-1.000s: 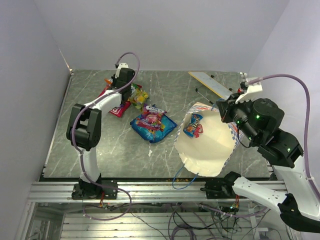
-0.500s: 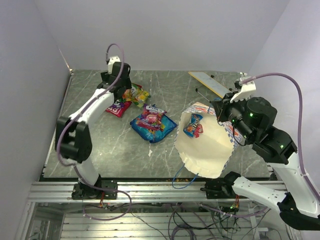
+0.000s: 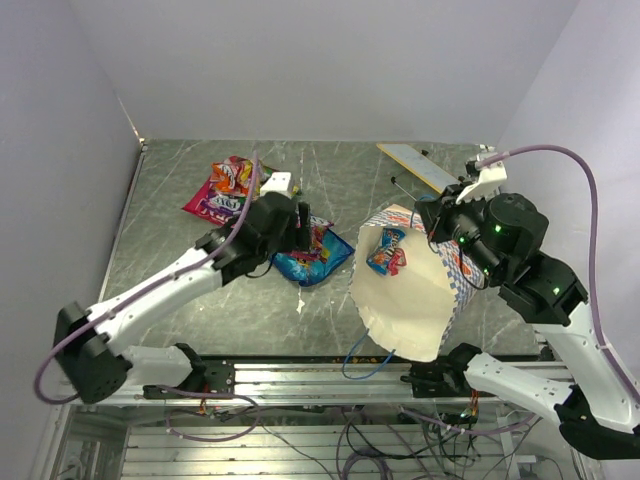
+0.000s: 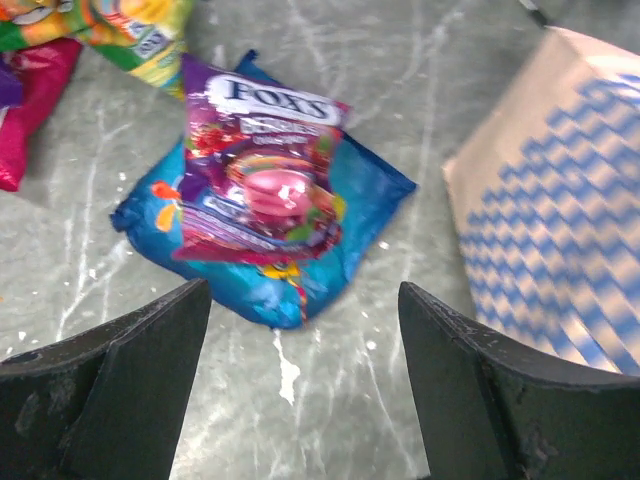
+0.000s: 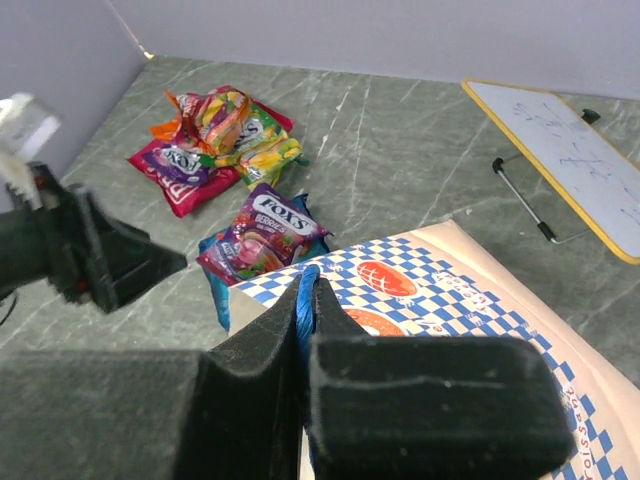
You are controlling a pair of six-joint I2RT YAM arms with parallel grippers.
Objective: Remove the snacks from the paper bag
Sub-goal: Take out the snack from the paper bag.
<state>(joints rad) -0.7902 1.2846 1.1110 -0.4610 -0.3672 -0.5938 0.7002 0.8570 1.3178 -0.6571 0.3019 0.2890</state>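
A: Biggest first. Where was the bag (image 3: 412, 305)?
B: Tilted at the right of the surface (image 3: 180, 290), mouth gaping.
A: Held?
B: Right hand (image 5: 303, 305) was pinched tight on its blue string handle (image 5: 303, 285), propping it open.
A: Left hand (image 4: 302, 310)?
B: Fingers wide apart, gripping nothing, over the blue packet (image 4: 365, 195) already out.
A: What was left inside?
B: One small blue-red packet (image 3: 386, 250) just inside the mouth, long axis roughly near-to-far. It lay to the left hand's right, past the bag's rim. The left hand was free, so probably its reach.
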